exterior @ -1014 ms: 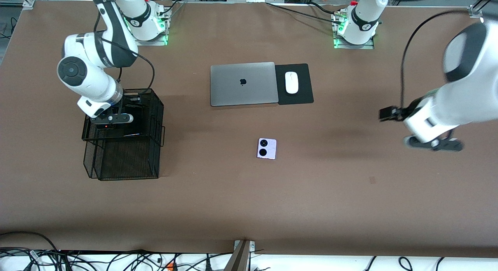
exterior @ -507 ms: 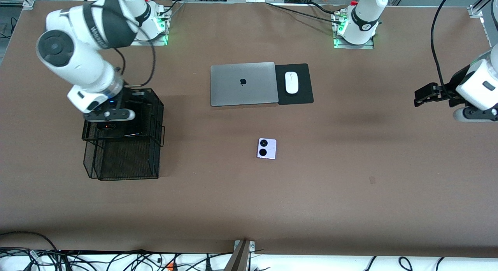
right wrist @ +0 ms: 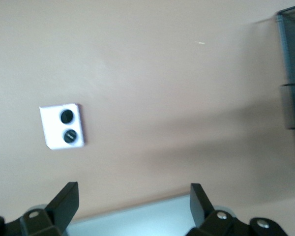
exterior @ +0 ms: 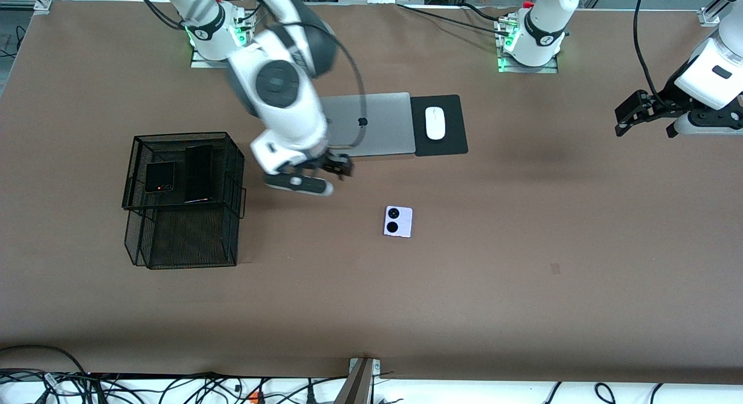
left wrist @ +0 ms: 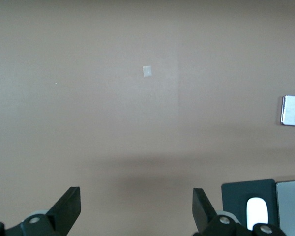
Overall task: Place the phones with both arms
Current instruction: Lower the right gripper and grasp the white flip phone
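Gone from over the black wire basket [exterior: 232, 160] within the last second: right gripper [exterior: 336, 166], now over bare table just nearer the front camera than the grey laptop [exterior: 383, 122], jaws spread wide and empty. Left behind in the basket's upper tier: squarish black folded phone [exterior: 159, 177] and long slim black phone [exterior: 198, 173], side by side. So two of three placed, by the look of it.

Still out on the open table: lilac-white phone [exterior: 398, 221], camera circles up, well apart from the basket, likely the next target.

Pulled back toward its own end of the table: left gripper [exterior: 638, 109], wide and empty, apparently waiting.

Blurred: right arm. Cut off at the frame edge: most of the left arm.
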Robot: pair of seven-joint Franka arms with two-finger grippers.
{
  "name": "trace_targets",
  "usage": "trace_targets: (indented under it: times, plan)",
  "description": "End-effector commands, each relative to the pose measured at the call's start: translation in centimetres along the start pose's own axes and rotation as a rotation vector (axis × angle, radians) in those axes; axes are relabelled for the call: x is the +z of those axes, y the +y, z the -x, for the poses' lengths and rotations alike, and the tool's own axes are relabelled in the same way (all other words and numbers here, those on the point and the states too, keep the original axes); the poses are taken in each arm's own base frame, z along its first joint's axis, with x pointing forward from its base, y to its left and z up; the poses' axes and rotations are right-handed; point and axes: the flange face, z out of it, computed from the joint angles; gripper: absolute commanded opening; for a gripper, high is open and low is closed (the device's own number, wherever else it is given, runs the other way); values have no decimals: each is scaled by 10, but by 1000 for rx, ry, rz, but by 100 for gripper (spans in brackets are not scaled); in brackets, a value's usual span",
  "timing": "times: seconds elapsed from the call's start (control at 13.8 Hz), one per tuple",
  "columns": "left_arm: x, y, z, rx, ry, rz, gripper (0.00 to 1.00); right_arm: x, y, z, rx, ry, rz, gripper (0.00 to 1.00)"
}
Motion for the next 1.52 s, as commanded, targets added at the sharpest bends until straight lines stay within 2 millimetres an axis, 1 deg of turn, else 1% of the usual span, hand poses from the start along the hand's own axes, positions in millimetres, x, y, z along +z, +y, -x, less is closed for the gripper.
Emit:
trace_targets:
  times: [0.0,0.14,0.29,0.36,0.51,0.72,0.87,1.09,1.3,1.45]
  plan:
    - [-4,6,-7,38,-28,6,100,43,-58,4,126,96,-10,100]
    - [-6,7,-21,39,-37,6,100,79,-85,25,164,165,-23,100]
    - [-9,7,-29,41,-32,7,100,113,-106,43,225,190,-70,100]
    - [-9,6,-30,39,-35,7,100,128,-113,50,246,200,-87,100]
    - [-8,5,-30,35,-41,8,100,149,-120,56,243,223,-102,100]
    - [-8,5,-29,33,-43,8,100,171,-122,57,221,265,-126,100]
    - [-8,4,-29,28,-45,8,100,187,-125,61,204,285,-134,100]
    - [-7,0,-28,25,-58,8,100,205,-126,66,158,326,-133,100]
    - [-7,5,-26,36,-66,8,100,217,-127,70,72,402,-103,100]
    - [-7,4,-24,41,-84,8,100,217,-129,71,50,410,-116,100]
